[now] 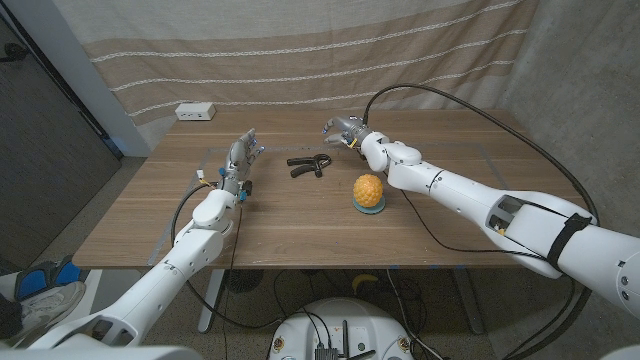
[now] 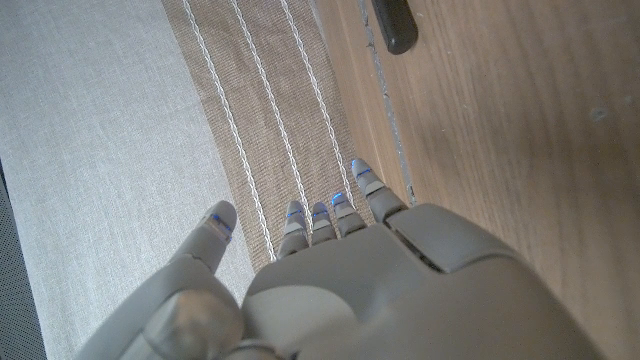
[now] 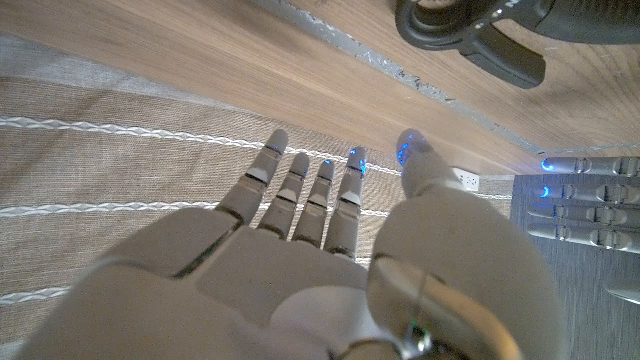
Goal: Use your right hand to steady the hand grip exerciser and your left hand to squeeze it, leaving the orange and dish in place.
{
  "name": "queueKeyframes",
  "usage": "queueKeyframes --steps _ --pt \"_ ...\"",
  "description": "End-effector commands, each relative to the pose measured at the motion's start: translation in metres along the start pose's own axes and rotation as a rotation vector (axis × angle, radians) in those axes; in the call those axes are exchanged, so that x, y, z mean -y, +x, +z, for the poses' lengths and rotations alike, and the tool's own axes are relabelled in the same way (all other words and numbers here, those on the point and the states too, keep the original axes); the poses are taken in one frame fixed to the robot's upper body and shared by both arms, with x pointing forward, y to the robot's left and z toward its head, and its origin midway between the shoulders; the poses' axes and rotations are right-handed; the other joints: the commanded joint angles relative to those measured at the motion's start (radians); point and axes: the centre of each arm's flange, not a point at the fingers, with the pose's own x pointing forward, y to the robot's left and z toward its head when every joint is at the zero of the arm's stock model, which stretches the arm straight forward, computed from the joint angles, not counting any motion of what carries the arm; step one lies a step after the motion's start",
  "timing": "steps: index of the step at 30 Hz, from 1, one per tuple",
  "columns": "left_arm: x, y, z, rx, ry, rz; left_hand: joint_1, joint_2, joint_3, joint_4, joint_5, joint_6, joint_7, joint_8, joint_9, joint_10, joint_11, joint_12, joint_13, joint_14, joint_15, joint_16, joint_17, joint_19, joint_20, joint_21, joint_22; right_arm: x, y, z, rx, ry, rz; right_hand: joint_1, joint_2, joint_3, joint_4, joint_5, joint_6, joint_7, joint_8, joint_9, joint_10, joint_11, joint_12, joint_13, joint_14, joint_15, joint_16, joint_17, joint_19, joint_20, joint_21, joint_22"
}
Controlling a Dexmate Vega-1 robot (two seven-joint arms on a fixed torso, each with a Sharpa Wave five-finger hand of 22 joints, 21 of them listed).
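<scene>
Wood-grain counter (image 1: 300, 225) carries everything in play: the black hand grip exerciser (image 1: 309, 164) lies untouched near the middle, toward the far side, its two handles splayed out to the left. Just right of it and nearer the robot, the orange (image 1: 367, 188) sits on its small teal dish (image 1: 369, 207), apparently undisturbed.

The right hand (image 1: 342, 131) hovers a little beyond and to the right of the exerciser, fingers (image 3: 300, 190) partly curled and gripping nothing; the right wrist view shows the tool's handles (image 3: 480, 35) just past the fingertips, close but not in contact. The left hand (image 1: 240, 157) stands to the left of the exerciser, well apart from it, fingers (image 2: 330, 215) straight and loosely parted, likewise holding nothing. One handle tip (image 2: 395, 25) shows in the left wrist view, some way off across bare wood.

By these pictures the task has barely begun. Neither the steadying hold nor the squeeze is under way; both hands are only approaching. Still to come, as it appears: the right hand must lower onto the exerciser to pin it, then the left must close in on the handles and press them together, all without nudging the fruit and dish alongside.
</scene>
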Motion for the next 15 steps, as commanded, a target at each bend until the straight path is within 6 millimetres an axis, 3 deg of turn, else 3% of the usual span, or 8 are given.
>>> queueKeyframes --steps 1,15 --pt "-0.0014 -0.0022 -0.0003 0.002 -0.003 0.003 -0.010 0.033 0.000 -0.005 -0.003 0.007 -0.004 0.001 0.005 0.002 -0.002 -0.002 0.006 0.006 0.003 -0.002 0.004 0.007 0.000 -0.002 0.001 -0.0101 0.0046 0.0029 -0.004 -0.024 0.018 0.011 0.003 -0.004 -0.001 -0.003 0.013 -0.004 0.009 0.006 0.005 -0.004 0.001 0.003 0.000 -0.104 0.000 0.002 0.003 0.002 -0.003 0.001" --pt "-0.0030 -0.0019 0.0008 -0.001 -0.007 0.002 -0.012 0.033 0.001 -0.005 -0.003 0.008 -0.004 0.001 0.005 0.002 -0.001 -0.002 0.006 0.006 0.003 -0.002 0.005 0.008 0.000 -0.003 0.001 -0.0189 0.0087 0.0058 -0.011 -0.040 0.047 0.045 -0.008 -0.015 0.004 -0.014 0.054 0.018 0.039 0.022 0.006 -0.008 0.002 0.012 -0.008 -0.106 -0.003 0.000 0.003 0.001 -0.009 0.001"
